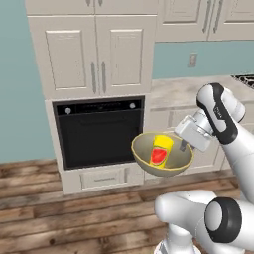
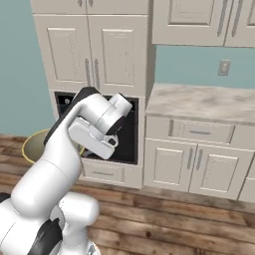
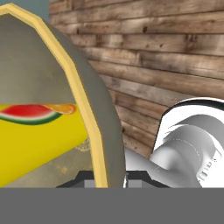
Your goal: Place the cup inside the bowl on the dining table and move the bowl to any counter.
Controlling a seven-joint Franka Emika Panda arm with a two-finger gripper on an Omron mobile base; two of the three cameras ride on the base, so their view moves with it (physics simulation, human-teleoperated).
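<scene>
Cabinets (image 1: 94, 54): cream panelled doors fill the wall above and beside the oven; teal wall to either side.
Floor (image 1: 74, 218): wooden planks, running under the robot's base.
Oven (image 1: 96, 131): black door set in the cream column, left of the counter.
Counter (image 2: 199, 102): beige marbled top over cream drawers and doors, outlet on the teal wall behind it; well apart from the bowl.
Bowl (image 1: 162, 154): olive-tan, yellowish rim, held in the air in front of the oven, tipped so its inside faces the left base camera.
Cup (image 1: 160, 149): yellow with a red patch, lying inside the bowl against its wall.
Gripper (image 1: 182, 145): pinching the bowl's right rim, one finger inside, one outside.
</scene>
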